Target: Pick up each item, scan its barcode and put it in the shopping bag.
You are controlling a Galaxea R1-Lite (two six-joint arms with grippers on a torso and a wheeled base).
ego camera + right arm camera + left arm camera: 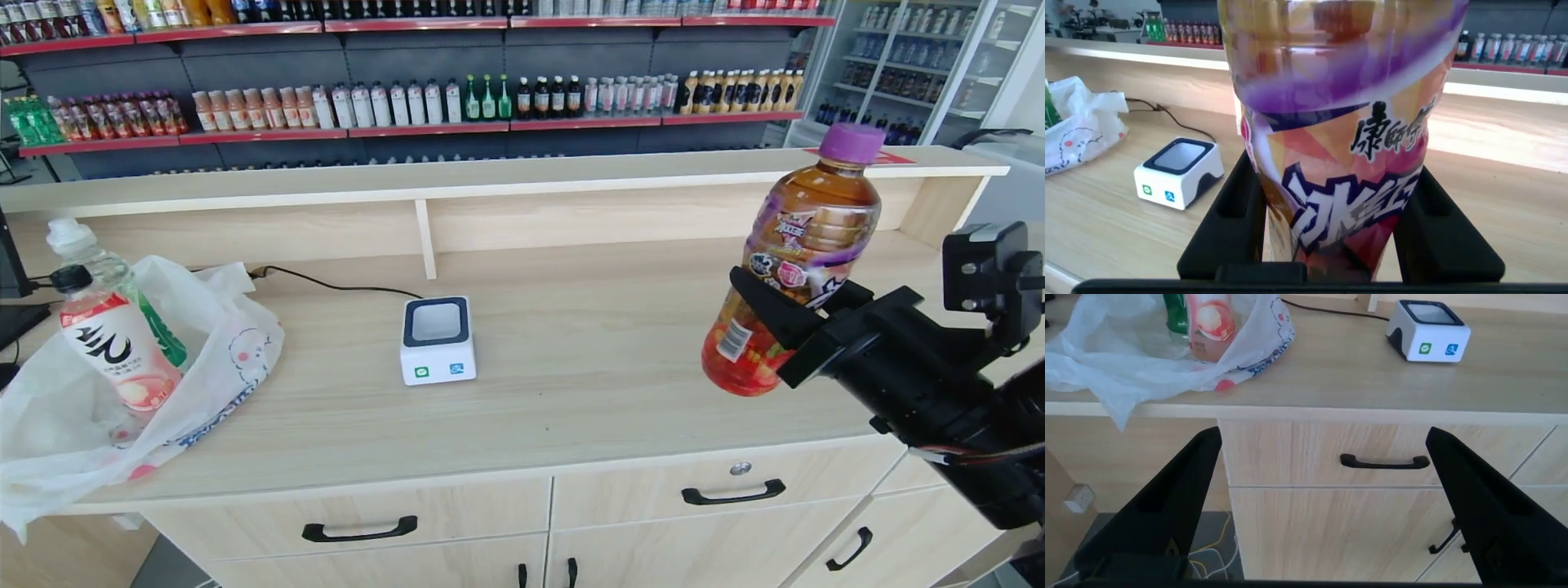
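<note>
Holding tea bottle (788, 261) aloft over right end of tabletop (588, 392), cap tilting up-right, barcode patch low on side, probably staging for scanner (438, 339) sitting well apart at centre. Clamping bottle's lower body with right end effector (775, 318), arm angling up from low right. Leaving shopping bag (237, 351) far left, two bottles (114, 343) inside, for drop-off after scan. Parking left end effector (1323, 437), jaws apart and gripping nothing, below tabletop edge facing drawer front (1290, 453).
</note>
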